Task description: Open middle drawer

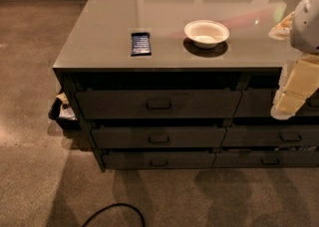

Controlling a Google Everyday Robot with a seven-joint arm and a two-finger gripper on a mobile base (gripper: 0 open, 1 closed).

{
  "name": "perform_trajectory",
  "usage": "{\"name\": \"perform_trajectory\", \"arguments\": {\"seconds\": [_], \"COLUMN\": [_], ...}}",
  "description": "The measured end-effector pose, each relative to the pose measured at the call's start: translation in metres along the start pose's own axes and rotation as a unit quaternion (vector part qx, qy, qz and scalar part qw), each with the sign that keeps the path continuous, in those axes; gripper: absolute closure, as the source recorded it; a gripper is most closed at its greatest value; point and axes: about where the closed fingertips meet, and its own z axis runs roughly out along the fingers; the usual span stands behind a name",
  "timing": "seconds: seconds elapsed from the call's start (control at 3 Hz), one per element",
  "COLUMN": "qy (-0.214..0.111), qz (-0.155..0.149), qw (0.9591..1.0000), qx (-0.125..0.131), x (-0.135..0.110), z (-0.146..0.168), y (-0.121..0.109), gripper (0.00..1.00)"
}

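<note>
The middle drawer (158, 137) is the dark charcoal front of medium height in the left column of the counter, with a small loop handle (158, 139) at its centre. It looks pushed in; none of its inside shows. A taller drawer (158, 104) sits above it and a slimmer one (158, 160) below. My gripper (283, 110), pale cream, hangs at the far right edge in front of the right-hand column's top drawer, well to the right of the middle drawer's handle and above it. It touches nothing that I can see.
On the grey counter top (99, 47) lie a blue packet (140, 43) and a white bowl (206, 33). A dark bin (61, 111) stands on the floor at the counter's left side. A black cable (114, 213) curls on the floor in front. More drawers (279, 136) fill the right column.
</note>
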Motion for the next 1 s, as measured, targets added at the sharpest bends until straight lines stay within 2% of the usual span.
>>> {"name": "perform_trajectory", "arguments": {"seconds": [0.33,0.67,1.0], "qy": [0.000,0.014,0.034], "qz": [0.000,-0.003,0.004], "qw": [1.0000,0.9999,0.9993], "qx": [0.000,0.003,0.013], "x": [0.000,0.002,0.017], "z": [0.000,0.016,0.058], "y": [0.000,0.000,0.006], "gripper": [0.00,0.00,0.00]}}
